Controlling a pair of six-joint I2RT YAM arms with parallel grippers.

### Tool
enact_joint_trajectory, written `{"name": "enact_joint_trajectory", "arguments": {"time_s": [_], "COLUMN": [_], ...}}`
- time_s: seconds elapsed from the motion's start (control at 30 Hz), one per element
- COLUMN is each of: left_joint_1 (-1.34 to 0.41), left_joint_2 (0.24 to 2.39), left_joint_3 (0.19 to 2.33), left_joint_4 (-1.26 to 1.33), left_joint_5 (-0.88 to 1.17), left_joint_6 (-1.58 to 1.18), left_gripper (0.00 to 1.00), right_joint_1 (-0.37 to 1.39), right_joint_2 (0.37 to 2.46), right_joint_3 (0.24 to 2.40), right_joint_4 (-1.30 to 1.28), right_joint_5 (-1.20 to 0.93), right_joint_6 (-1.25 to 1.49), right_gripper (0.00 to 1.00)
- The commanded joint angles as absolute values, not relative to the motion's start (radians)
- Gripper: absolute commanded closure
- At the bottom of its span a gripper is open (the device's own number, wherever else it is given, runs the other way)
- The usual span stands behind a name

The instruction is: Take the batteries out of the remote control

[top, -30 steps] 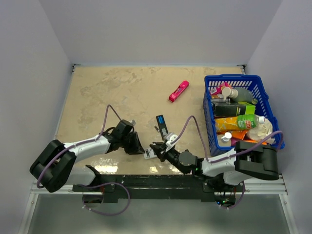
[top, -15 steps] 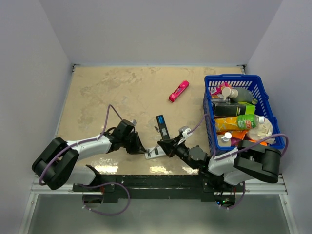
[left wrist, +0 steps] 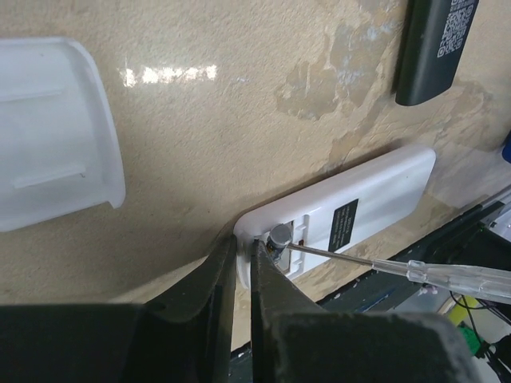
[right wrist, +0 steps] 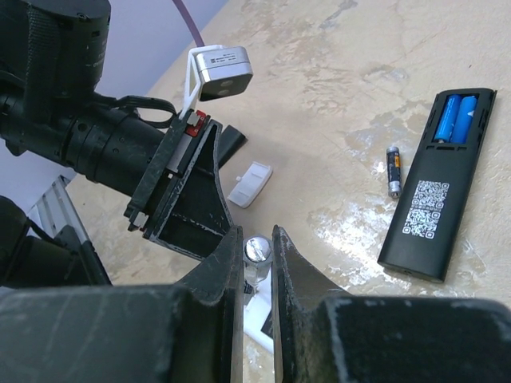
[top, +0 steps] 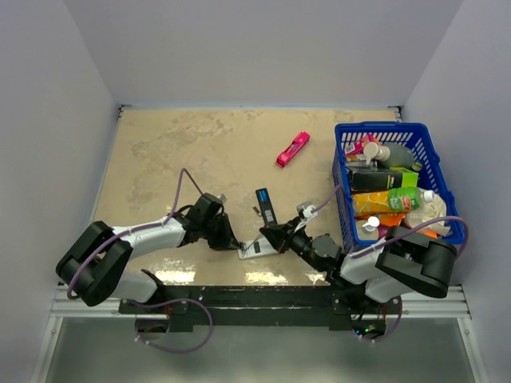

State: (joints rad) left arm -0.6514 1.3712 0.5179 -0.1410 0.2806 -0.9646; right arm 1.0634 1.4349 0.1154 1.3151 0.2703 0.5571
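A white remote control [left wrist: 363, 209] lies face down with its battery bay open. My left gripper [left wrist: 243, 249] is shut on the end wall of that remote. A greyish battery [left wrist: 279, 235] sits lifted at the bay's end, with the tip of a clear-handled screwdriver [left wrist: 399, 266] against it. My right gripper [right wrist: 255, 239] is shut on the screwdriver's handle [right wrist: 257, 250]. A black remote [right wrist: 437, 191] lies beyond, two blue batteries [right wrist: 457, 118] in its open bay. One loose battery [right wrist: 392, 170] rests on the table beside it.
A white cover [left wrist: 48, 175] lies left of the white remote. A pink object [top: 293, 148] sits mid-table. A blue basket [top: 345, 209] full of bottles and packets stands at the right. The table's near edge runs just in front of the white remote.
My left gripper has closed on the white remote's end. The right gripper has shifted right and forward, bringing the screwdriver tip into the bay.
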Motion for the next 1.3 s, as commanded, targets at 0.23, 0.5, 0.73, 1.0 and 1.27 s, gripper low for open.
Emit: {"name": "enact_joint_trajectory", "arguments": {"time_s": [0.23,0.5,0.73,1.0,1.27], "left_joint_1": [-0.655,-0.655,-0.655,-0.655,-0.655], "left_joint_2": [1.376,1.358,1.355,1.373,1.393], "left_joint_3": [0.594,0.614,0.621,0.661,0.687], "left_joint_4": [-0.212,-0.221,-0.215,-0.230,-0.271], "left_joint_5": [0.262,0.262,0.273,0.275,0.239], "left_joint_6": [-0.908,-0.902,-0.896,-0.893,-0.884], "left_gripper": [0.91,0.86,0.83,0.78,0.68], "right_joint_1": [1.035,1.029,1.029,1.025,1.008], "right_joint_2": [1.428,1.436,1.405,1.351,1.344], "right_joint_3": [0.233,0.261,0.265,0.310,0.350], "right_joint_4": [1.239,1.233,1.210,1.120,1.072], "right_joint_5": [0.284,0.253,0.236,0.244,0.265], "right_joint_6": [0.495,0.494,0.509,0.494,0.476], "right_gripper": [1.00,1.00,1.00,1.00,1.00]}}
